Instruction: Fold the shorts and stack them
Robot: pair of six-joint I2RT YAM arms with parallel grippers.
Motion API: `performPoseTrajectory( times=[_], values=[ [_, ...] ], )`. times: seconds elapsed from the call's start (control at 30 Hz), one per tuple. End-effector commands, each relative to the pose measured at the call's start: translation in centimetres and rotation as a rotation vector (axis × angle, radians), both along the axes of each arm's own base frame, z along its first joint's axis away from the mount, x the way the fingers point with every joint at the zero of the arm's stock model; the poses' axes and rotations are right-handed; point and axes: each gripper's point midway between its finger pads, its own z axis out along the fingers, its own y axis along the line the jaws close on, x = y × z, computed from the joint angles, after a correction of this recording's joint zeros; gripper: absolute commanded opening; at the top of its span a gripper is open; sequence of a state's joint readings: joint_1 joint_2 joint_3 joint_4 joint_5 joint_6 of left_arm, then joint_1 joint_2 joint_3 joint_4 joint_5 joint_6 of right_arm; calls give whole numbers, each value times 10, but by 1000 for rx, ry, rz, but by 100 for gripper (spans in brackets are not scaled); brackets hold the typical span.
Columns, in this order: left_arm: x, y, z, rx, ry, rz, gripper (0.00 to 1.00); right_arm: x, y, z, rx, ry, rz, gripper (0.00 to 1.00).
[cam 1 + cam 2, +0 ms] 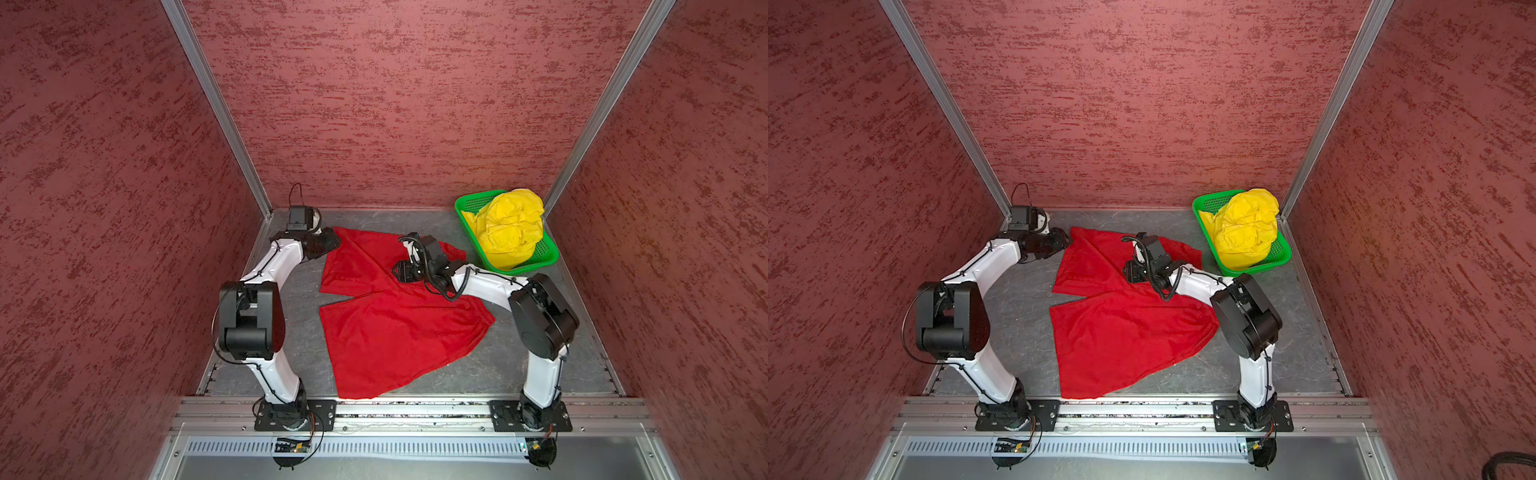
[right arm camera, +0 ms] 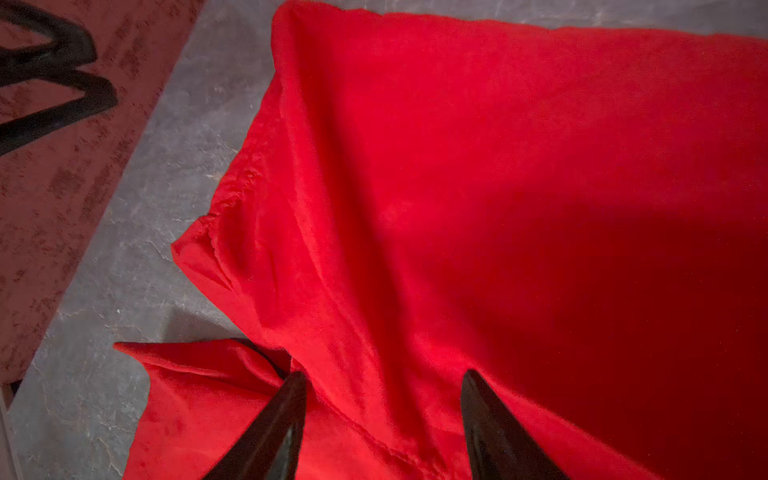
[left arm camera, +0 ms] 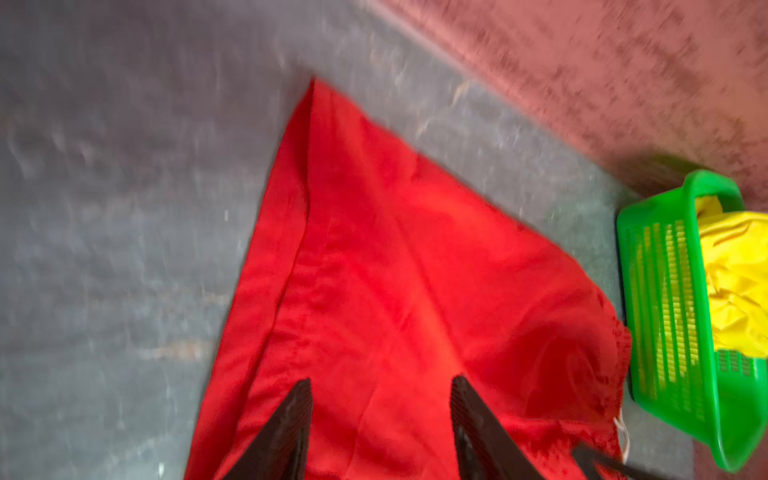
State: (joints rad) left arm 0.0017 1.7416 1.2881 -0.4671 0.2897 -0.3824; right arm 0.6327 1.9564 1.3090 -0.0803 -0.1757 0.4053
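Observation:
The red shorts [image 1: 395, 332] [image 1: 1121, 332] lie spread flat on the grey table, both legs pointing left. A white drawstring [image 3: 621, 432] shows at their waistband. The yellow shorts [image 1: 511, 232] [image 1: 1246, 232] sit bunched in the green basket [image 1: 469, 203] [image 1: 1208, 203]. My left gripper [image 1: 334, 241] [image 3: 381, 380] hovers open over the far leg's back corner, nothing between its fingers. Over the middle of the red shorts [image 2: 457, 187], near a fold, my right gripper [image 1: 397, 272] [image 2: 385, 374] is open and holds nothing.
The basket [image 3: 665, 291] stands in the back right corner, close to the red waistband. Red textured walls close in the table [image 1: 299, 332] on three sides. Both arm bases are bolted to the front rail [image 1: 415, 409].

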Motion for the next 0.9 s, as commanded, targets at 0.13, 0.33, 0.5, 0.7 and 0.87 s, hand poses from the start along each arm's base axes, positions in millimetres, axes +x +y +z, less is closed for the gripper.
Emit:
performPoseTrajectory(
  times=[0.13,0.33,0.5,0.7,0.87],
  values=[
    [-42,14,-62,-104,165,66,58,15,15,-27,-39,47,43,60],
    [-42,13,-82,-139,200,60,59,20,25,-41,-38,70,72,60],
    [-35,11,-92,-167,214,49,59,20,25,-59,-61,107,76,60],
    [-24,15,-89,-156,183,45,65,18,24,-72,-73,136,75,60],
    [-11,15,-87,-150,163,27,64,17,24,-73,-72,138,75,60]
  ],
)
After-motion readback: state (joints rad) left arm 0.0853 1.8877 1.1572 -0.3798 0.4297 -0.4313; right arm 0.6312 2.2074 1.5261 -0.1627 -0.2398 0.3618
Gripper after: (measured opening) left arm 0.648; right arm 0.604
